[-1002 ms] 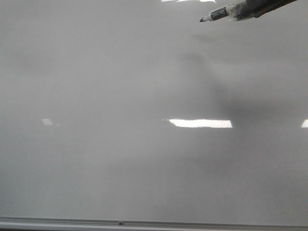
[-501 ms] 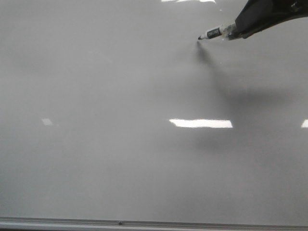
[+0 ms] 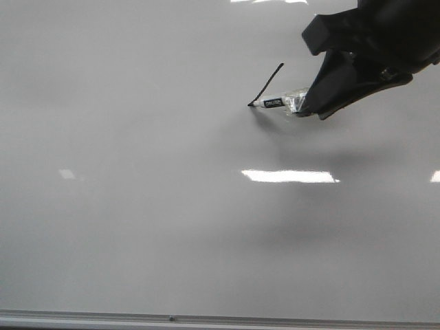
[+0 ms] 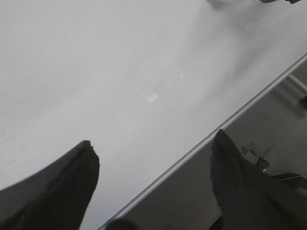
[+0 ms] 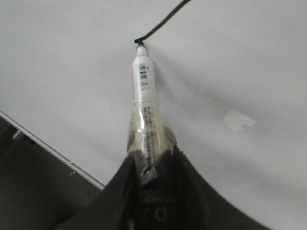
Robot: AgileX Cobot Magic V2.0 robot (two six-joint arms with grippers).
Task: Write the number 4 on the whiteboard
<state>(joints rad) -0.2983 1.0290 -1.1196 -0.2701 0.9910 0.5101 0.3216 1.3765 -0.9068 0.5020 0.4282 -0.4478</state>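
Note:
The whiteboard [image 3: 137, 206] fills the front view, glossy white-grey with a silver frame edge along the bottom. My right gripper [image 3: 313, 103] is shut on a white marker [image 3: 275, 102] with a black tip. The tip touches the board at the lower end of one slanted black stroke [image 3: 267, 84], the only part of the number 4 that shows. In the right wrist view the marker [image 5: 145, 100] points away from the gripper [image 5: 152, 160] to the stroke [image 5: 163, 21]. My left gripper [image 4: 153, 158] is open and empty above the board's frame edge [image 4: 211, 136].
Bright rectangular light reflections [image 3: 289, 176] lie on the board. The frame edge [image 3: 172, 319] runs along the bottom of the front view. Beyond the edge, the left wrist view shows a dark floor [image 4: 268, 120].
My right gripper has moved down and to the left with the marker. The tip met the board and drew a slanted black stroke where there was none.

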